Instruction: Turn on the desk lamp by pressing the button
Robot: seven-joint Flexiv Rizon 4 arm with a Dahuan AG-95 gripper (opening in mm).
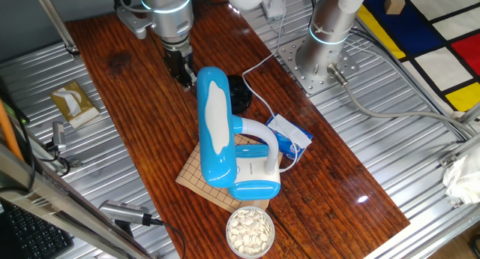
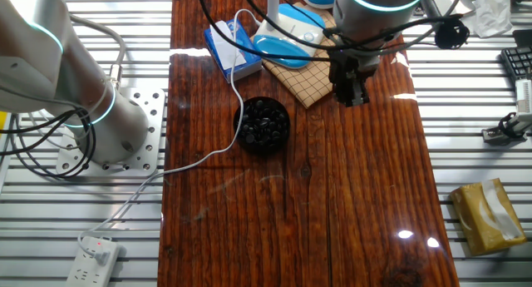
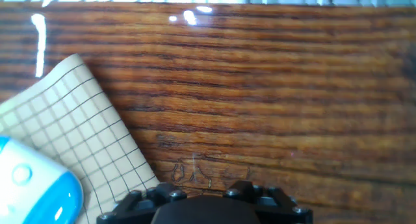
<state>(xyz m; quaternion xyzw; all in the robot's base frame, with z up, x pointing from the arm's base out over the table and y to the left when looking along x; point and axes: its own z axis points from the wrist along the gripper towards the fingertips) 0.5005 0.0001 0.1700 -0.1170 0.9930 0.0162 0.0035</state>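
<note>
The desk lamp point(image 1: 214, 127) stands mid-table, with a long sky-blue head, a white light strip, a curved white neck and a boxy base point(image 1: 255, 178). It also shows at the top edge of the other fixed view point(image 2: 287, 39). My gripper point(image 1: 184, 77) hangs well above the wood beside the far tip of the lamp head and does not touch it. In the other fixed view the gripper point(image 2: 350, 94) is right of the lamp. In the hand view a blue-and-white lamp end point(image 3: 36, 193) with a small round ring sits at the lower left. Only the dark gripper body point(image 3: 205, 208) shows there; no fingertip gap is visible.
A gridded mat point(image 1: 214, 180) lies under the lamp. A black bowl point(image 2: 264, 123) of dark pieces, a blue-white packet point(image 1: 290, 136) and a white cable point(image 2: 199, 158) lie nearby. A bowl of pale pieces point(image 1: 250, 230) sits at the table's near end. A second arm's base point(image 1: 319, 60) stands beside the table.
</note>
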